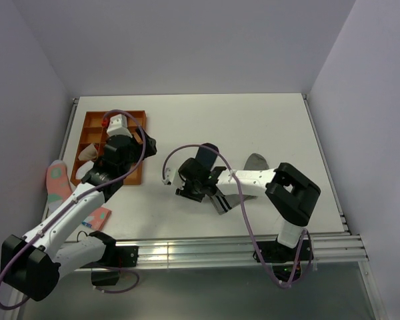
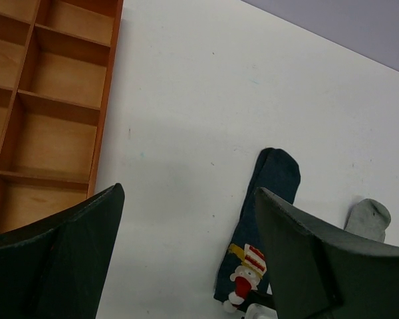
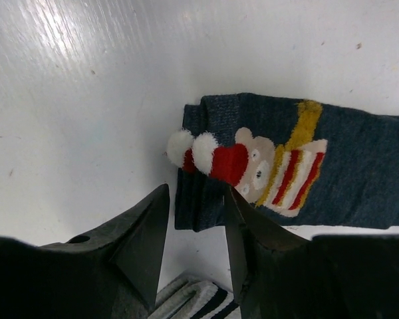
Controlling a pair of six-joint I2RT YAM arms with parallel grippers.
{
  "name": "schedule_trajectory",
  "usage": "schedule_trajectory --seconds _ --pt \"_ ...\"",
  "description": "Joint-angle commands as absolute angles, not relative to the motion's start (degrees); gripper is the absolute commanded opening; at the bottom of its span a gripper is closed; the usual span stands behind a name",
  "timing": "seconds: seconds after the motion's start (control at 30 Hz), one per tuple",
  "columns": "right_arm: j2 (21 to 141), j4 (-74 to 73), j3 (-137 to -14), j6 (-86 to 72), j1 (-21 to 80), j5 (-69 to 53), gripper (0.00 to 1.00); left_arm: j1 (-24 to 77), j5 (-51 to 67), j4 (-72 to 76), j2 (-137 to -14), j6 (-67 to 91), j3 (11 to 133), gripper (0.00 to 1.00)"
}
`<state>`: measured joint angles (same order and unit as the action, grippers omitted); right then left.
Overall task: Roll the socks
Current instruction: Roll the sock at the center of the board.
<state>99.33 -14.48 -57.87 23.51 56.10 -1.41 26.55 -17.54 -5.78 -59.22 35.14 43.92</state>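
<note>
Reaching leftward with wrist tipped down, my right jaws stand half open, unclamped, over the cuff of the navy sock [image 3: 359,179], the grey sock [image 3: 193,300] just behind them; my left jaws hang wide, empty.

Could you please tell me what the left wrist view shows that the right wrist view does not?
Only the left wrist view: the wooden tray, the navy sock's toe end, the grey sock's toe and the open left claw. Only the right wrist view: the grey sock's striped cuff and the right claw at the navy cuff. Both: the navy sock's red-and-white patch on the white table.
</note>
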Motion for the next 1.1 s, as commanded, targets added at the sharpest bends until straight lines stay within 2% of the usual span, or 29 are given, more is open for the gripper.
schedule_trajectory --seconds 0.0,0.2,0.33,0.4,0.53,0.73,0.77,0.87,1.07 --pt "101.6 -15.7 -60.0 23.6 56.0 -0.5 0.45 26.2 -16.0 -2.0 -59.9 34.5 43.7 0.86" --pt "103.3 -17.7 -61.8 23.9 56.1 -0.7 0.40 25.9 -15.5 -1.2 -60.7 34.1 43.7 0.86" --pt "104.0 -18.5 -62.4 24.3 56.0 -0.9 0.33 25.7 -15.0 -1.1 -61.2 34.1 43.7 0.85" --pt "103.5 -19.2 -62.3 24.8 55.9 -1.5 0.26 25.8 -14.9 -1.0 -61.3 34.2 43.4 0.85" --pt "101.4 -22.1 -62.5 26.5 54.8 -6.8 0.23 25.8 -14.3 -0.4 -61.6 34.6 42.1 0.85" --pt "99.9 -28.9 -64.7 28.7 49.5 -19.0 0.20 25.8 -12.3 3.0 -62.8 35.0 40.1 0.70" --pt "100.5 -31.2 -65.3 29.1 48.6 -22.7 0.18 25.8 -12.0 3.5 -63.0 35.0 39.8 0.63" --pt "101.8 -35.4 -67.5 30.4 44.8 -27.4 0.16 25.8 -10.2 6.2 -62.9 34.7 38.0 0.52" --pt "104.6 -40.5 -70.6 32.0 41.6 -35.1 0.16 25.8 -2.3 15.5 -61.6 33.4 31.5 0.45"
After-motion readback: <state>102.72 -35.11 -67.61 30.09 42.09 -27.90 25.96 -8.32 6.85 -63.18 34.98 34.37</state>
